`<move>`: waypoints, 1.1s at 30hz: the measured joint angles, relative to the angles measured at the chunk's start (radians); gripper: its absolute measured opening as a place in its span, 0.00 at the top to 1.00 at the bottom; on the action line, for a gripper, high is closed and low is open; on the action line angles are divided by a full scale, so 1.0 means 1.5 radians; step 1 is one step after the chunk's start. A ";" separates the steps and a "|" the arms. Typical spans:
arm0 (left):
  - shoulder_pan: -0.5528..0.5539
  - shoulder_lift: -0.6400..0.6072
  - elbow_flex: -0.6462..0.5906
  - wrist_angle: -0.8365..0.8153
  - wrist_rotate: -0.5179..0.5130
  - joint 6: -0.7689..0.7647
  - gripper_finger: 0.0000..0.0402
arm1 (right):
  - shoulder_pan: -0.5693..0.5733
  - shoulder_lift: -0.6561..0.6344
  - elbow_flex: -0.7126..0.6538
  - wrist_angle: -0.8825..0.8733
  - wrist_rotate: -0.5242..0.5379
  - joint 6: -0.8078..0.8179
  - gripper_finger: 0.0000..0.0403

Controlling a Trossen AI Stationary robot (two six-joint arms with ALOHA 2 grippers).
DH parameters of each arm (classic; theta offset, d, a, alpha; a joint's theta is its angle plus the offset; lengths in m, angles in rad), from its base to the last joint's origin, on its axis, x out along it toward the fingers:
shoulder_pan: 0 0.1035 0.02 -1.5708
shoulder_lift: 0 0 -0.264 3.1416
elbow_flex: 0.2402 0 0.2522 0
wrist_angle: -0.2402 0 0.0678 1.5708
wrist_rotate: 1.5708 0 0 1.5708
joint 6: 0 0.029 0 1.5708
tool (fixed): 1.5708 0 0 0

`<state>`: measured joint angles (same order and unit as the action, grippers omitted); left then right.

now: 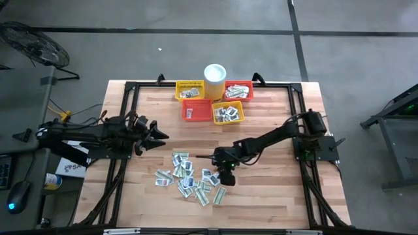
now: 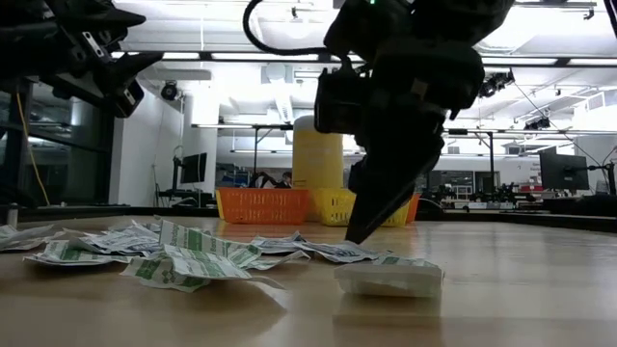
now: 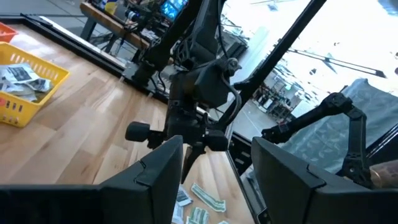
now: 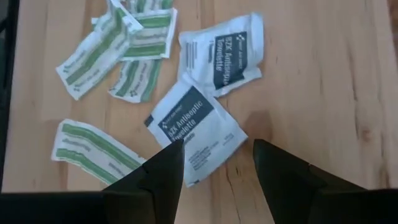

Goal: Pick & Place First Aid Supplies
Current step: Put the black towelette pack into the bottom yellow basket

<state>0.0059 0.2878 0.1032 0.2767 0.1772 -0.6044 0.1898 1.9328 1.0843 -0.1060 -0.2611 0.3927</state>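
**Sachets under the right gripper, left arm waiting at the table's edge**

Sachets lie scattered on the bare wood of the table, in a loose pile toward the front and well apart from the baskets at the back. You see your right gripper lowered over the right edge of that pile, its two dark fingers spread apart with nothing between them. In the right wrist view, a white antiseptic wipe packet with a dark blue panel lies flat just ahead of the fingers, one corner reaching under the finger beside it; whether the finger touches it cannot be told. A second packet of the same kind lies just beyond it, the two overlapping at a corner. Green-striped bandage strips lie beside them. In the low view the fingertips hang close above the tabletop.

Your left gripper hovers over the table's left side, fingers spread and empty, pointing toward the right arm.

At the back stand two yellow baskets, two red-orange baskets and a large yellow tub with a white top; sachets already lie inside the baskets.
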 joint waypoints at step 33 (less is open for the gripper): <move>0.000 -0.003 -0.001 -0.052 -0.002 -0.019 0.53 | 0.026 0.034 0.001 0.042 -0.015 0.197 0.55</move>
<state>0.0061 0.2838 0.1024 0.1986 0.1741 -0.6331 0.2291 1.9831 1.0855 -0.0437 -0.2836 0.6876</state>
